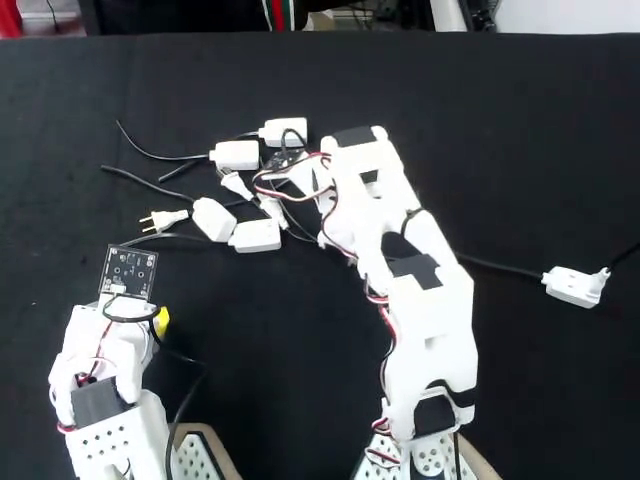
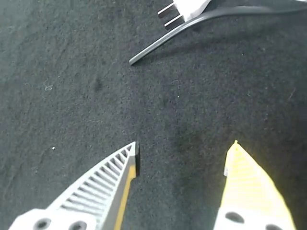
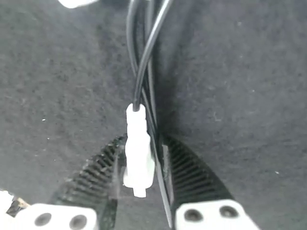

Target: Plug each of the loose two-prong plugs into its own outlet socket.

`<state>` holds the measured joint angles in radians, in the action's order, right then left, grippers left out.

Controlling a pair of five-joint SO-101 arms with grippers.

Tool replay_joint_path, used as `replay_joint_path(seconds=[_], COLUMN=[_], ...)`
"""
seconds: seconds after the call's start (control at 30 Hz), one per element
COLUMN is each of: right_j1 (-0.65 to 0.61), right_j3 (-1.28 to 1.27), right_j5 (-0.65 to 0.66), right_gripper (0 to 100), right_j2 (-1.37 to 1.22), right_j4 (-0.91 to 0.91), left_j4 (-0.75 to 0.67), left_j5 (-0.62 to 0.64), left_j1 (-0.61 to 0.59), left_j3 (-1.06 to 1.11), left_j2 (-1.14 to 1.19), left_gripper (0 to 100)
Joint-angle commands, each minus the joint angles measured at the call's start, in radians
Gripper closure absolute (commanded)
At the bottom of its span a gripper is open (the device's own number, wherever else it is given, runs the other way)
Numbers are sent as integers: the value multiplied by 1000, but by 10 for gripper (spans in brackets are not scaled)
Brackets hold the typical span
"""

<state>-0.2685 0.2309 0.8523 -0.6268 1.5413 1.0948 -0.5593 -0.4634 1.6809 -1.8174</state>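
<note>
Pinching a small white plug [image 3: 139,163] between its two dark fingers [image 3: 93,175], the right gripper [image 3: 141,141] is pressed together on the plug's body, which stands lengthwise in the gap. A black cable [image 3: 144,57] leaves the plug's far end and runs straight ahead of the fingertips. More black cable lies alongside it, one strand passing down between the plug and a finger. I cannot tell whether this plug's prongs are bared or hidden.

The left gripper [image 2: 184,155] is spread wide over bare black table cover [image 2: 72,72], one finger pale grey [image 2: 108,179] and the other yellow [image 2: 247,177], with nothing between them. Ahead of its fingertips and well apart from them lies a loose two-prong plug [image 2: 184,9], its metal prongs pointing toward the grey finger's side. A cut black lead [image 2: 163,43] lies just beside the plug.

From the high view, that same plug sits in front of the left arm, and a cluster of white socket blocks [image 1: 237,155] and cables lies around the right arm's end. A lone socket [image 1: 572,286] lies well apart, far out to the right arm's outer side
</note>
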Motion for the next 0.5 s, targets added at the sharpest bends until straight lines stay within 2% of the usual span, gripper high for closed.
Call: replay_joint_path(seconds=[0.0, 0.2, 0.47], right_j1=[-20, -48, -87], right_j3=[27, 27, 47], right_j5=[8, 26, 26], right_gripper=[941, 835, 865], right_j2=[56, 53, 51], right_j4=[14, 58, 71], left_j4=[5, 5, 5], left_j5=[-5, -5, -5], left_j1=[1, 1, 1], left_j3=[18, 18, 18], left_j2=[3, 3, 3], left_gripper=[707, 707, 707])
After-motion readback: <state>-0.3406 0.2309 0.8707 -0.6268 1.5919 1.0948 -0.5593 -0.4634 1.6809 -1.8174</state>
